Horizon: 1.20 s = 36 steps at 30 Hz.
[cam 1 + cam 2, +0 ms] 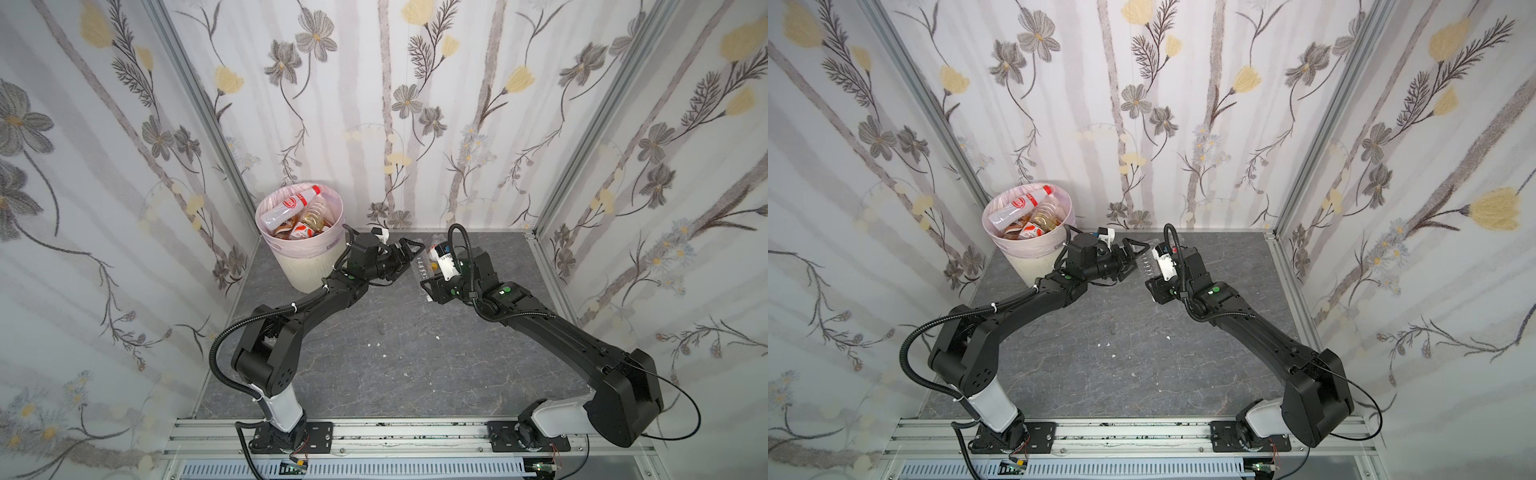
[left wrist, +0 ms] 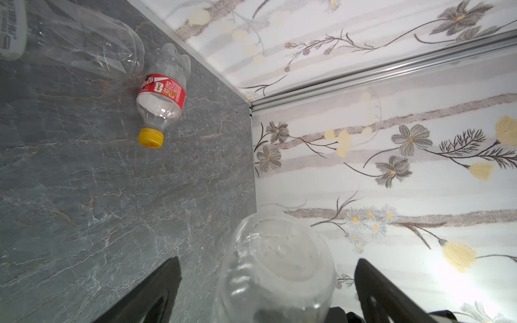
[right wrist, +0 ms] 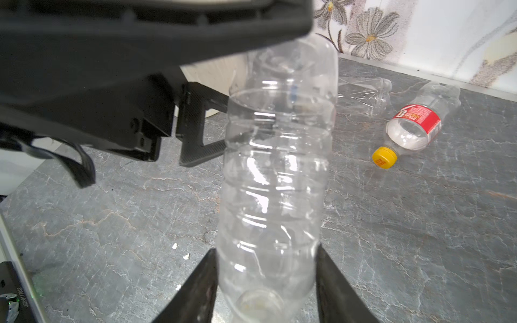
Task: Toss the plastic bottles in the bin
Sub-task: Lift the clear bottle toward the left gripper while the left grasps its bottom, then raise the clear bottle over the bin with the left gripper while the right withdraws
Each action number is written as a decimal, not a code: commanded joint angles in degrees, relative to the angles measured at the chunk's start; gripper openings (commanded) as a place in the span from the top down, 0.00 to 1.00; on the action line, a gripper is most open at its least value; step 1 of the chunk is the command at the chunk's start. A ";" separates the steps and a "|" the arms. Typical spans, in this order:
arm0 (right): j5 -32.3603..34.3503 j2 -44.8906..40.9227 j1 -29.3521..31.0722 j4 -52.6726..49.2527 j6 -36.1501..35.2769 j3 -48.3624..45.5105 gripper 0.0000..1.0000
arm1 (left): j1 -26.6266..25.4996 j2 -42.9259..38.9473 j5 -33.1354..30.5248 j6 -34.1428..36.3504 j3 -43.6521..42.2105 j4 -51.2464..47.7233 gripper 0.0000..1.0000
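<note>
From above, in both top views: bin (image 1: pixel 309 270) (image 1: pixel 1034 268) at the far left corner of the grey table (image 1: pixel 395 374), crammed to the rim with bottles (image 1: pixel 307 226), a white bottle (image 1: pixel 286 208) with a red cap lying across the top. Just right of it, left claw (image 1: pixel 415 259) (image 1: pixel 1140 261) spread wide, facing right claw (image 1: pixel 427 284) (image 1: pixel 1152 284). Between them, a clear bottle (image 1: pixel 423 268) (image 1: pixel 1147 267), held up off the table.

On the left wrist: left claw (image 2: pixel 268 263) gaping, fingers (image 2: pixel 162 288) well apart on either side of the far end of the clear bottle (image 2: pixel 279 279), contact impossible to tell. Beyond, flat on the table by the back wall, a red-label bottle (image 2: pixel 162 95) with a yellow cap, just beside a crushed bottle (image 2: pixel 92 39).

On the right wrist: right claw (image 3: pixel 265 251) clamped on the clear bottle (image 3: pixel 277 167) near one end, body of it stretching away toward a finger (image 3: pixel 195 125) of the left claw. Red-label bottle (image 3: pixel 414 123) and crushed bottle (image 3: pixel 363 95) lying on the table off to one side; cream wall of the bin (image 3: pixel 212 72) behind.
</note>
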 commanded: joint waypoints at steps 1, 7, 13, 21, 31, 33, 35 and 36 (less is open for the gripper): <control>-1.51 -0.03 0.35 3.32 -1.09 0.16 0.47 | -0.58 0.33 1.60 1.04 0.44 2.88 0.02; -1.73 0.76 1.07 3.36 -1.17 0.83 0.47 | -0.79 -0.32 0.01 2.66 -0.58 2.88 0.12; -2.35 0.45 1.35 3.54 -1.36 0.48 0.44 | -0.80 -0.01 -0.55 3.91 -0.46 2.83 0.24; -2.90 -0.74 1.37 3.99 -1.36 0.22 0.23 | -0.05 -1.84 -2.95 7.02 -1.24 2.77 0.42; -3.76 -14.12 0.04 9.42 -0.30 -3.34 0.00 | 4.58 -10.86 -12.83 25.17 7.40 -10.39 0.45; -5.49 -15.51 0.13 10.19 -0.46 -3.07 0.00 | 5.45 -13.09 -15.19 27.93 9.30 -12.18 0.46; -6.95 -16.01 0.38 10.23 -0.80 -1.90 0.00 | 6.17 -14.83 -16.06 30.43 11.13 -13.29 0.46; -7.50 -16.11 0.71 10.38 -0.89 -1.17 0.00 | 6.41 -15.86 -16.69 32.18 11.97 -13.59 0.46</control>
